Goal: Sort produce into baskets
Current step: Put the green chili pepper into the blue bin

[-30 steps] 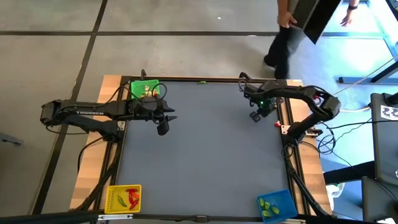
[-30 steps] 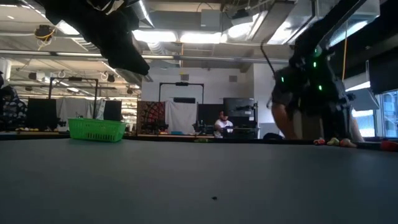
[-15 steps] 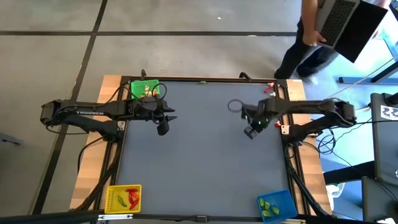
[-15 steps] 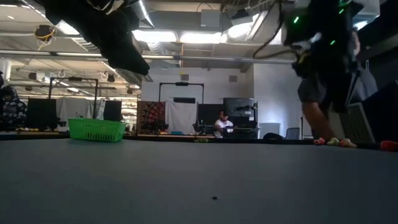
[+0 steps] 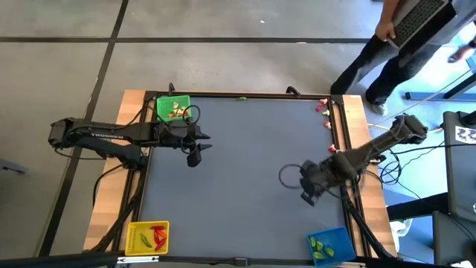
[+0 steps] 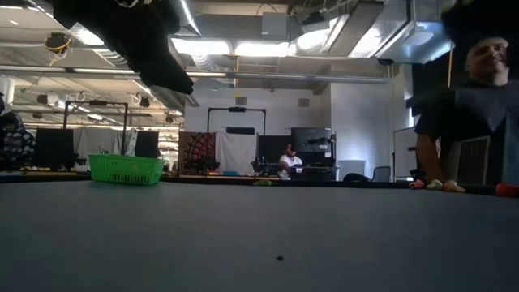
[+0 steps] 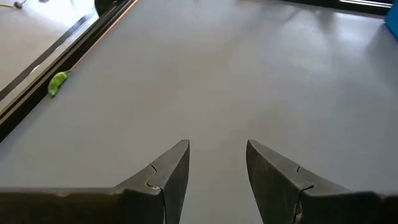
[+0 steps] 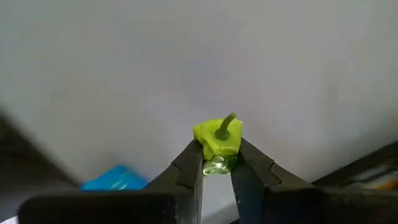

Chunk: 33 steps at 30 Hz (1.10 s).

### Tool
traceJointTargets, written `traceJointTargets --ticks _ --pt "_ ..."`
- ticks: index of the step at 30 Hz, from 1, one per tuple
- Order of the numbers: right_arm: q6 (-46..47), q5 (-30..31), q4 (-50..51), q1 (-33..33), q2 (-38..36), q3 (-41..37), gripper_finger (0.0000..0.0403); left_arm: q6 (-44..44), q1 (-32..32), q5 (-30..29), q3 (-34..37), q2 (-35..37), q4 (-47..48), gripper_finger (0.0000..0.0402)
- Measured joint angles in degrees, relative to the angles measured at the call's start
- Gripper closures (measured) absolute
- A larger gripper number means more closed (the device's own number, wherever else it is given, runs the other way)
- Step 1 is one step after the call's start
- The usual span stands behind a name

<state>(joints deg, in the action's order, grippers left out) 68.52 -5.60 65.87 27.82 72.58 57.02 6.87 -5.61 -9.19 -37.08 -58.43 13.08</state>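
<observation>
High view: the right arm has swung from the far right edge of the grey-topped desk (image 5: pixel 238 171) toward the near right corner, so the right tool (image 5: pixel 307 195) now hangs not far from the small blue square mesh basket (image 5: pixel 331 246). It pinches a small yellow-green stemmed toy vegetable (image 8: pixel 217 140), so a drop there looks next. The left tool (image 5: pixel 195 154) has stayed near the bright green square mesh basket (image 5: pixel 172 108), fingers spread and empty.

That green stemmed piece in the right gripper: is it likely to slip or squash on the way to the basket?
Probably rigid: the green piece keeps its lumpy shape between the right gripper fingers. It looks glossy and is pinched only at its lower edge, so it might pivot or slip. Likely light.
</observation>
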Motion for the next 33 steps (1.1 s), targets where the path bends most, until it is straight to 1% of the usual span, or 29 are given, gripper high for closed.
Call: traceJointTargets --ticks 5,9,14,18,22,25,28,33 --pt "9.1 0.1 -4.8 11.1 0.0 3.8 0.0340 0.0 1.1 0.0 0.0 0.0 0.0 0.0247" --pt "19.5 -0.6 -11.8 19.0 0.5 3.9 0.0340 0.2 1.6 0.0 0.0 0.0 0.0 0.0247" --pt "29.2 -0.6 -18.8 26.9 4.0 3.9 0.0340 0.5 1.9 0.0 0.0 0.0 0.0 0.0247" --pt "32.8 -2.1 -23.6 30.8 8.3 3.9 0.0340 0.5 1.9 0.0 0.0 0.0 0.0 0.0247" --pt "35.9 -4.2 -24.1 32.4 12.2 3.9 0.0340 0.5 1.9 0.0 0.0 0.0 0.0 0.0247" --pt "36.4 -8.0 -23.6 32.7 15.1 3.8 0.0338 -0.3 1.9 0.0 0.0 0.0 0.0 0.0247" --pt "36.3 -13.1 -23.9 32.6 17.3 3.8 0.0313 -0.8 1.8 0.0 0.0 0.0 0.0 0.0247" --pt "34.5 -13.3 -22.2 32.5 18.0 3.8 0.0227 -1.0 1.0 0.0 0.0 0.0 0.0 0.0247"
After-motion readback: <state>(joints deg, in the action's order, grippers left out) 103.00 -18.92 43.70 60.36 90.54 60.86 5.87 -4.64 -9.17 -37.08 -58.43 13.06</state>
